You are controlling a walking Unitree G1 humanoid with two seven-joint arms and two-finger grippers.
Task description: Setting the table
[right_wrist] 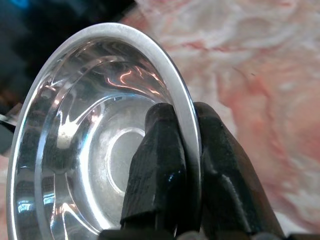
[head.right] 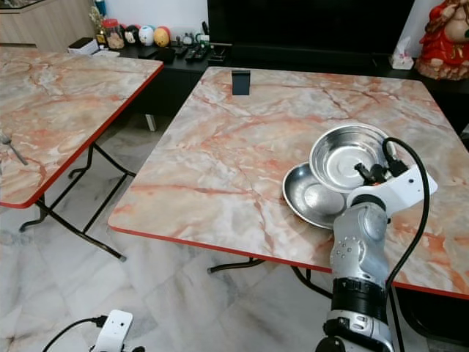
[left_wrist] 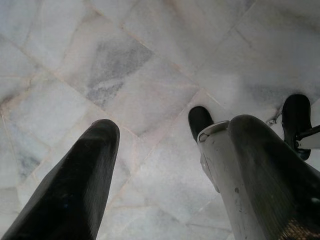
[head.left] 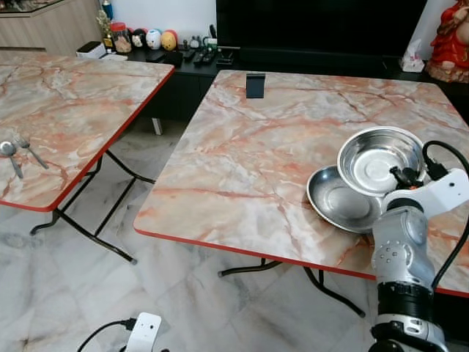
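Observation:
My right gripper (head.left: 407, 176) is shut on the rim of a steel bowl (head.left: 377, 160), which it holds tilted above the marble table (head.left: 256, 154) near its right front corner. In the right wrist view the two black fingers (right_wrist: 160, 165) pinch the steel bowl's rim (right_wrist: 187, 120). A second steel bowl (head.left: 338, 199) lies flat on the table just beneath and left of the held one. A spoon (head.left: 9, 154) and a fork (head.left: 29, 150) lie on the other marble table (head.left: 80, 95) to the left. My left gripper (left_wrist: 160, 170) hangs open over the floor.
A small black stand (head.left: 255, 85) stands near the table's far edge. Behind it is a dark TV cabinet (head.left: 198, 62) with figurines and remotes. A red statue (head.left: 448, 40) sits at the far right. A marble-floor gap (head.left: 139, 198) separates the two tables.

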